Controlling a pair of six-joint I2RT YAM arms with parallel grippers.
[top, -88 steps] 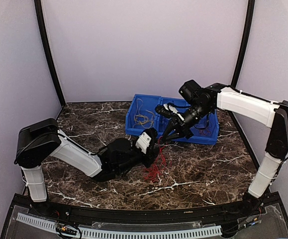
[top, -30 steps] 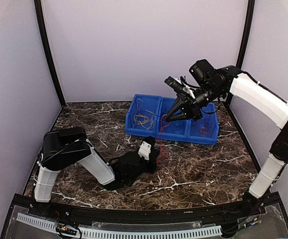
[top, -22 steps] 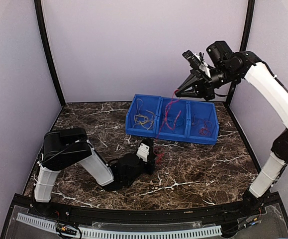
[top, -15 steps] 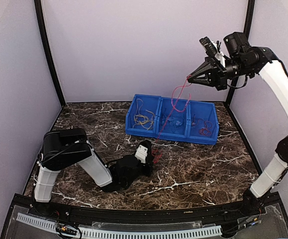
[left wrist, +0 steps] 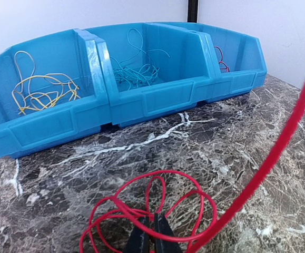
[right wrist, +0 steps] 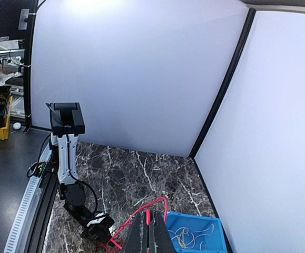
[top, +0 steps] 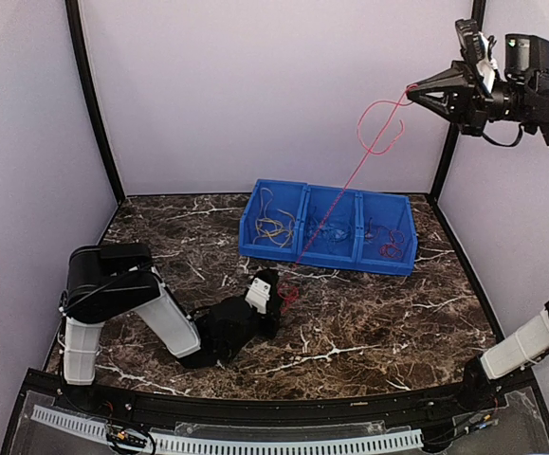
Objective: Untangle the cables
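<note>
A dark marbled bench (top: 378,322) is enclosed by pale lilac walls. A red cable (left wrist: 268,162) is stretched between the left jaws, clenched on it low at mid-bench, and the right jaws, clenched on it high at far right. More cables (top: 274,227) are held in a blue bin (top: 350,258) behind.

Right gripper (top: 413,91) holds a red cable (top: 341,194) high, stretched down to the left gripper (top: 279,297)
</note>
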